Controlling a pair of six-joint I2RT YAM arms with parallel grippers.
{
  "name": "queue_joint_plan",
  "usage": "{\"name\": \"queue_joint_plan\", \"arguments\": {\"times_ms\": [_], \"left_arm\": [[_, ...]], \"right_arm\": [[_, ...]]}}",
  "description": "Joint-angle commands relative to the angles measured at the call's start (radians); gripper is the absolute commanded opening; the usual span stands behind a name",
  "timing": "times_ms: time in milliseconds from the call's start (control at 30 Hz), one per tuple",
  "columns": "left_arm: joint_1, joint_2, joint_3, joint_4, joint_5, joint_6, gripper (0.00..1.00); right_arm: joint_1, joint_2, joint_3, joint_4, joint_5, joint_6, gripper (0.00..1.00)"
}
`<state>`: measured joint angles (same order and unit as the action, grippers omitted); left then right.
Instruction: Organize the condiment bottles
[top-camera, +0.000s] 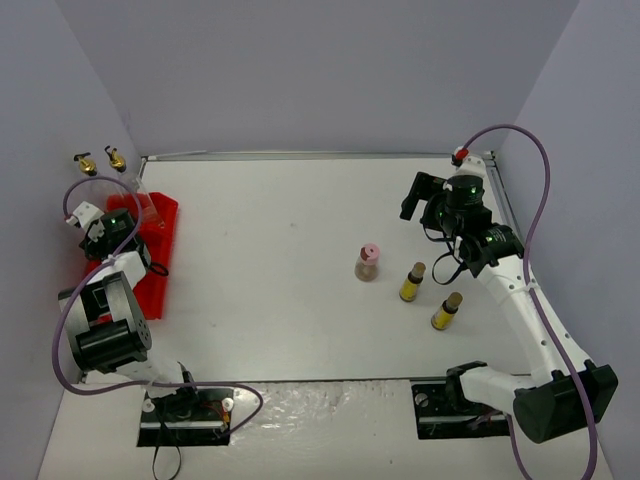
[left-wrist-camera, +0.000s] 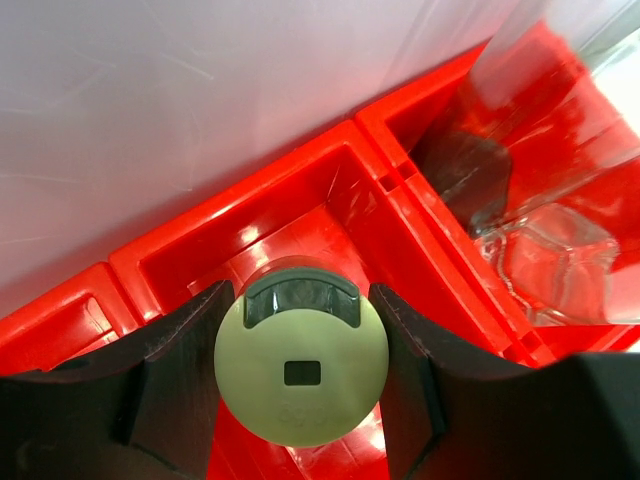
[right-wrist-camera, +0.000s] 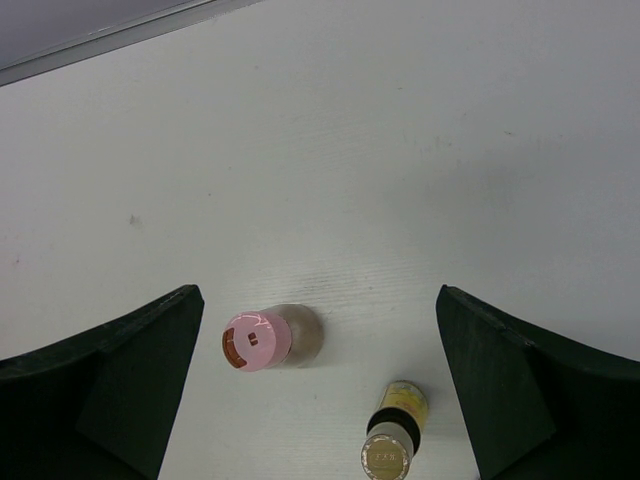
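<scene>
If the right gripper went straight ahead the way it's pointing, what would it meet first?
Probably the pink-capped bottle, standing between the right gripper's open fingers; depth is unclear, so it might reach bare table first.

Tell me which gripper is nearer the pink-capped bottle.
Right. The right gripper hangs open a little beyond the pink-capped bottle; the left gripper is far off at the red tray, closed on the green-capped bottle.

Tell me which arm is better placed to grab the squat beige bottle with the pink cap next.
Right. The right hand hovers open near the squat beige pink-capped bottle on the white table. The left hand is shut on a green-capped bottle in the red plastic tray, far off.
</scene>
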<state>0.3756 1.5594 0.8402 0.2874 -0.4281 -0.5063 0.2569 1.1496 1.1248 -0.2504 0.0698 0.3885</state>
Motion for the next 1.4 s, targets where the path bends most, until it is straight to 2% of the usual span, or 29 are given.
{"name": "queue_joint_plan", "arguments": {"times_ms": [0, 133, 167, 300, 367, 500, 733, 900, 1000, 1067, 1167, 1267, 1367], "left_arm": [[0.009, -0.004, 0.082, 0.038, -0.037, -0.019, 0.00], [0.025, 0.007, 0.100, 0.007, -0.026, -0.032, 0.00], [0.028, 0.007, 0.106, -0.004, -0.019, -0.033, 0.08], [0.029, -0.001, 0.126, -0.035, -0.004, -0.049, 0.53], [0.029, -0.008, 0.136, -0.053, -0.003, -0.052, 0.65], [0.029, -0.035, 0.162, -0.072, 0.005, -0.041, 0.79], [0.019, -0.120, 0.180, -0.155, 0.000, -0.041, 0.80], [-0.014, -0.235, 0.191, -0.320, -0.049, -0.058, 0.80], [-0.070, -0.307, 0.205, -0.426, -0.075, -0.070, 0.80], [-0.145, -0.381, 0.210, -0.532, -0.113, -0.067, 0.80], [-0.284, -0.468, 0.212, -0.577, -0.052, -0.026, 0.80], [-0.436, -0.475, 0.229, -0.598, 0.051, 0.010, 0.80], [-0.582, -0.439, 0.235, -0.531, 0.207, 0.021, 0.80]], "right_arm": [[0.007, -0.015, 0.009, 0.052, 0.004, -0.013, 1.00], [0.007, -0.014, 0.012, 0.051, 0.001, -0.014, 1.00], [0.007, -0.014, 0.012, 0.051, 0.002, -0.014, 1.00], [0.008, -0.010, 0.012, 0.054, 0.001, -0.016, 1.00], [0.009, -0.007, 0.012, 0.054, 0.001, -0.016, 1.00], [0.008, -0.010, 0.011, 0.054, 0.001, -0.016, 1.00], [0.008, -0.011, 0.010, 0.054, -0.004, -0.011, 1.00], [0.009, -0.006, 0.017, 0.054, -0.001, -0.009, 1.00], [0.010, -0.005, 0.020, 0.054, 0.003, -0.008, 1.00], [0.008, -0.005, 0.023, 0.053, 0.015, -0.008, 1.00], [0.005, -0.002, 0.027, 0.051, 0.027, -0.006, 1.00], [0.001, 0.004, 0.029, 0.049, 0.045, -0.003, 1.00], [-0.004, 0.008, 0.026, 0.045, 0.059, 0.004, 1.00]]}}
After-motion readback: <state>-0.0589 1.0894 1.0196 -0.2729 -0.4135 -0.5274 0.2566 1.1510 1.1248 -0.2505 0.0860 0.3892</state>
